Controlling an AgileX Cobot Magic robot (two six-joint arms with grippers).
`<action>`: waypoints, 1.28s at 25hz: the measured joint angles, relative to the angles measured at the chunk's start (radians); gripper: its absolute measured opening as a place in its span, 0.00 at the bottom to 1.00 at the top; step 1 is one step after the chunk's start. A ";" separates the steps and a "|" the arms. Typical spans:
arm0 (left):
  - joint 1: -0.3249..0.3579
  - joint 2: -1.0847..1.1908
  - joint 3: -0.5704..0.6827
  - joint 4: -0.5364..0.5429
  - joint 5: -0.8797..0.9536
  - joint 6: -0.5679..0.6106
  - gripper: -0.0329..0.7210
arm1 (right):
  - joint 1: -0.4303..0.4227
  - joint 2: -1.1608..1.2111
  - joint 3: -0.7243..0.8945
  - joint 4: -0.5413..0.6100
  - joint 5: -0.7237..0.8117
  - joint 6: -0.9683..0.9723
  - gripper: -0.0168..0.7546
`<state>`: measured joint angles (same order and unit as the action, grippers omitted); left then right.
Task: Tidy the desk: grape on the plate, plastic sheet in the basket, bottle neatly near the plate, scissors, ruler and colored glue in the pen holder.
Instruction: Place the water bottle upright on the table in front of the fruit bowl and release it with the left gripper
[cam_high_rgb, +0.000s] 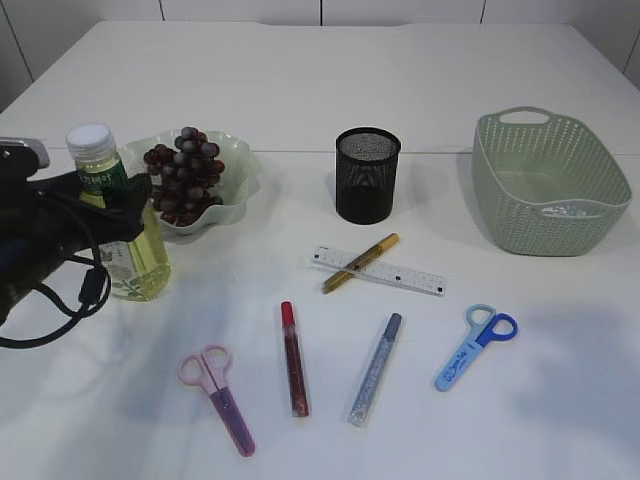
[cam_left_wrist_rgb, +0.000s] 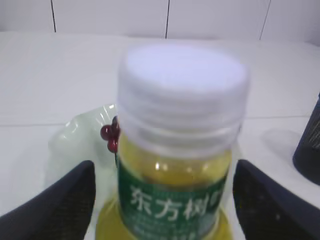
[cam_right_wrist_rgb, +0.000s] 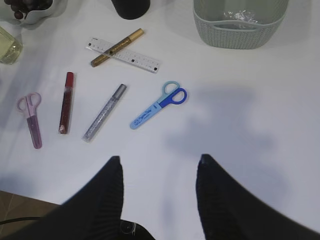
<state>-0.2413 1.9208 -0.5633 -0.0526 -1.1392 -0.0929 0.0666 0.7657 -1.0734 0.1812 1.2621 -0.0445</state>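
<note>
- Exterior view: the left gripper (cam_high_rgb: 110, 200) sits at the left edge of the table, around the bottle (cam_high_rgb: 120, 215), which stands upright between its fingers with its white cap above them.
- Just beyond the left gripper, to its right, the plate (cam_high_rgb: 235, 190) holds the bunch of grapes (cam_high_rgb: 185, 175); bottle and plate are near each other.
- Farther right of that gripper stand the black mesh pen holder (cam_high_rgb: 367, 175) and, well apart at the far right, the green basket (cam_high_rgb: 550, 185).
- In front lie the ruler (cam_high_rgb: 385, 271) with the gold glue pen (cam_high_rgb: 360, 262) across it, the red glue pen (cam_high_rgb: 293, 358), the silver glue pen (cam_high_rgb: 376, 368), the pink scissors (cam_high_rgb: 218, 395) and the blue scissors (cam_high_rgb: 475, 345). All lie outside the pen holder.
- Left wrist view: the bottle (cam_left_wrist_rgb: 175, 165) fills the gap between the two dark fingers (cam_left_wrist_rgb: 60, 200). They stand wide, with little space on both sides of the bottle, not touching it. Grapes (cam_left_wrist_rgb: 110, 137) and the plate (cam_left_wrist_rgb: 75, 135) show just behind it.
- Right wrist view: the right gripper (cam_right_wrist_rgb: 157, 172) hovers over bare table with its fingers (cam_right_wrist_rgb: 100, 195) parted about halfway and nothing between them.
- Ahead of it lie the blue scissors (cam_right_wrist_rgb: 159, 104), silver glue pen (cam_right_wrist_rgb: 105, 112), red glue pen (cam_right_wrist_rgb: 66, 101), pink scissors (cam_right_wrist_rgb: 31, 119), ruler (cam_right_wrist_rgb: 125, 55) and gold glue pen (cam_right_wrist_rgb: 117, 47).
- Far ahead to its right the basket (cam_right_wrist_rgb: 240, 22) holds the crinkled clear plastic sheet (cam_right_wrist_rgb: 241, 16).
</note>
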 joint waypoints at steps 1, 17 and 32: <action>0.000 -0.016 0.000 0.000 0.000 0.000 0.88 | 0.000 0.000 0.000 0.000 0.000 0.000 0.52; 0.000 -0.230 0.000 0.000 0.006 0.000 0.84 | 0.000 0.000 0.000 0.000 0.000 -0.001 0.52; 0.000 -0.699 0.004 0.053 0.684 0.000 0.80 | 0.000 0.019 0.000 0.006 0.000 -0.024 0.52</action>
<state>-0.2413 1.2213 -0.5594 0.0000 -0.4549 -0.0929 0.0666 0.7852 -1.0734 0.1868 1.2621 -0.0683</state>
